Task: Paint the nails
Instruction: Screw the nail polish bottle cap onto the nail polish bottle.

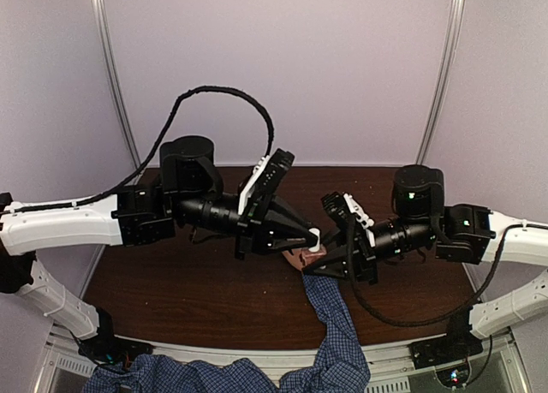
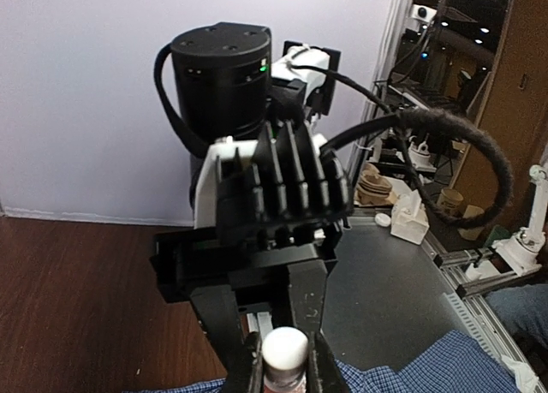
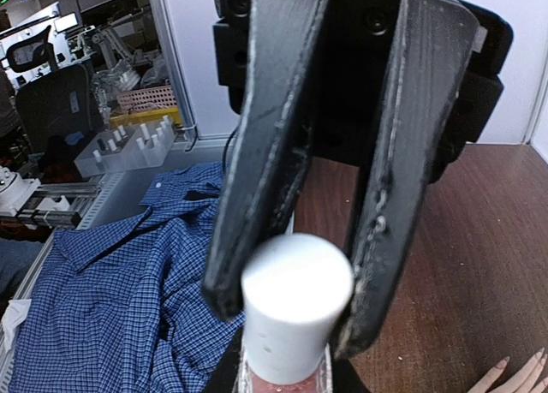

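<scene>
A small nail-polish bottle (image 3: 282, 383) with a white cap (image 3: 297, 300) is held upright between both grippers above the table's middle. My left gripper is shut on the cap (image 1: 314, 236). Lower down, my right gripper is shut on the bottle's glass body (image 2: 284, 383), under the cap (image 2: 284, 348). In the top view the left gripper (image 1: 310, 239) and right gripper (image 1: 324, 253) meet tip to tip just above a light-skinned hand (image 1: 297, 258) in a blue checked sleeve (image 1: 330, 312). Pinkish nails (image 3: 502, 361) show at the right wrist view's lower right corner, to the right of the bottle.
A blue checked shirt (image 1: 214, 378) hangs over the front edge of the dark wooden table (image 1: 188, 290) and also shows (image 3: 111, 299) left of the bottle. White enclosure walls (image 1: 282, 68) close the back and sides. The left arm's black cable (image 1: 231, 93) loops overhead.
</scene>
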### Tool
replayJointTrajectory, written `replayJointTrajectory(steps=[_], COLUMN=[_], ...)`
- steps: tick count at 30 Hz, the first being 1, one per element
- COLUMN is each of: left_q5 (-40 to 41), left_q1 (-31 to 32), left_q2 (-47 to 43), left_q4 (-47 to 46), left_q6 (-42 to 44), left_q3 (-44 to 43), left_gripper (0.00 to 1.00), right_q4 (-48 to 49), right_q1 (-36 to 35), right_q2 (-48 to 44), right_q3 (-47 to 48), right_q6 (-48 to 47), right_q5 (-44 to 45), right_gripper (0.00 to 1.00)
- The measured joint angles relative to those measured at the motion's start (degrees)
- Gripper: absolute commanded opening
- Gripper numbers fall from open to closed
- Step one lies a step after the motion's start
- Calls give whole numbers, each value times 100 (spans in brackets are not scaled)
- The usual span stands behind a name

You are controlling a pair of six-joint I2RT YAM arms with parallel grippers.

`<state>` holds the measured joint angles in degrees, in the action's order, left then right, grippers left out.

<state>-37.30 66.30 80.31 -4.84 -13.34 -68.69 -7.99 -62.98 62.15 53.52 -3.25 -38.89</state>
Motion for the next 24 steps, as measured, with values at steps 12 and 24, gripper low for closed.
replayJointTrajectory(steps=[12, 24], left_q5=[743, 2903], left_q1=[-111, -81], left_q2=[-706, -881], left_q4=[-214, 101], left_q6=[-140, -308], left_q3=[710, 719], left_gripper=[40, 44], right_q4=[39, -199], right_q1=[-4, -4], right_q2=[98, 680], right_q3=[177, 372], right_q6=[-153, -83], right_q5=[321, 2747], right_gripper=[0, 0])
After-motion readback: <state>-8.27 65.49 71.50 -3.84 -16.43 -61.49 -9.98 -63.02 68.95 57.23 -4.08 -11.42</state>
